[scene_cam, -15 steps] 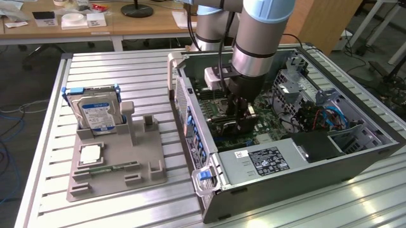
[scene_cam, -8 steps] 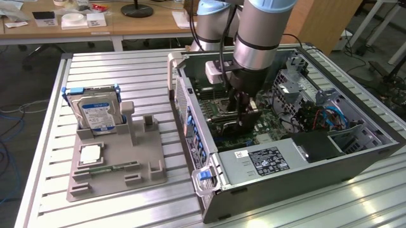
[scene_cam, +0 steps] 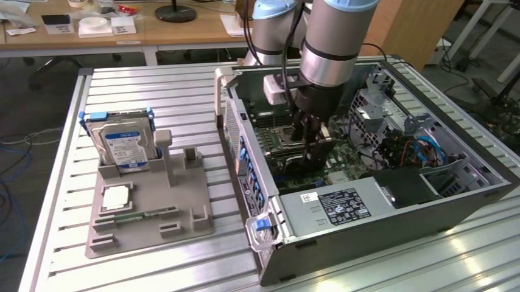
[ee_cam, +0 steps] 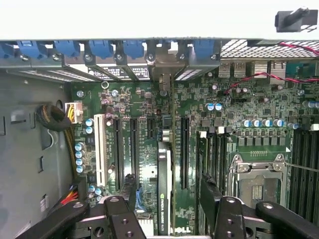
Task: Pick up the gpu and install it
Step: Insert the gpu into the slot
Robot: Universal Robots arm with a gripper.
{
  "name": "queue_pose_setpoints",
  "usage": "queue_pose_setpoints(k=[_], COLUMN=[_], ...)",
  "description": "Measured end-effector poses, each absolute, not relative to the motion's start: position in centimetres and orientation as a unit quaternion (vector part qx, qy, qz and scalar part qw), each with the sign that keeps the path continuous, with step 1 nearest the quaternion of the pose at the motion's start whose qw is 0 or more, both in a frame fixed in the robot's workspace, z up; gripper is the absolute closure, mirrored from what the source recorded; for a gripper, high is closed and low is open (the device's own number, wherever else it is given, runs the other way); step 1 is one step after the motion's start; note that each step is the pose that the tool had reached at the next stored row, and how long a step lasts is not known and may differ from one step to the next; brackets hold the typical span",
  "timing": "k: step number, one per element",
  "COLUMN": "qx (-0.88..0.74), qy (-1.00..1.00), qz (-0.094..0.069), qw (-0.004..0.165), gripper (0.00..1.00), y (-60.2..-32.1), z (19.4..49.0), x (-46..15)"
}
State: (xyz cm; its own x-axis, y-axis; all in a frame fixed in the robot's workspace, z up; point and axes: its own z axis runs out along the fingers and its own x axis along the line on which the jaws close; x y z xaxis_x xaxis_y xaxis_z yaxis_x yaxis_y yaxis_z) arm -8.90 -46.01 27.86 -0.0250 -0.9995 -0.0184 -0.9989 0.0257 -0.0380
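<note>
Green circuit board of the motherboard (ee_cam: pixel 199 129) was seen below the gripper (ee_cam: pixel 168 199), and the gpu (ee_cam: pixel 163 189) was found standing on its edge in one of the long slots, directly between the two fingers (ee_cam: pixel 213 196). The jaws were spread wide, one on each side of the card, and no contact with the card could be made out, so it was judged as released and not pinched. The long axis of the card was laid along the slot, with its bracket end pointing to the rear wall of the computer case (scene_cam: pixel 455 210), where the blue clips (ee_cam: pixel 102 48) were lined up. In the exterior view the gripper (scene_cam: pixel 313 155) was lowered deep inside the open case, while the hard drive (scene_cam: pixel 123 146) was left on the grey holder (scene_cam: pixel 150 225), well apart.
</note>
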Motion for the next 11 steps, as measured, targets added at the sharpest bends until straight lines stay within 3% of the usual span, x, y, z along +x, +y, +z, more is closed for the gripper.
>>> queue_pose_setpoints(k=[11], qx=[-0.698], qy=[0.716], qz=[-0.007], qw=[0.020], gripper=[0.36], y=[-46.00], z=[28.45], x=[-8.86])
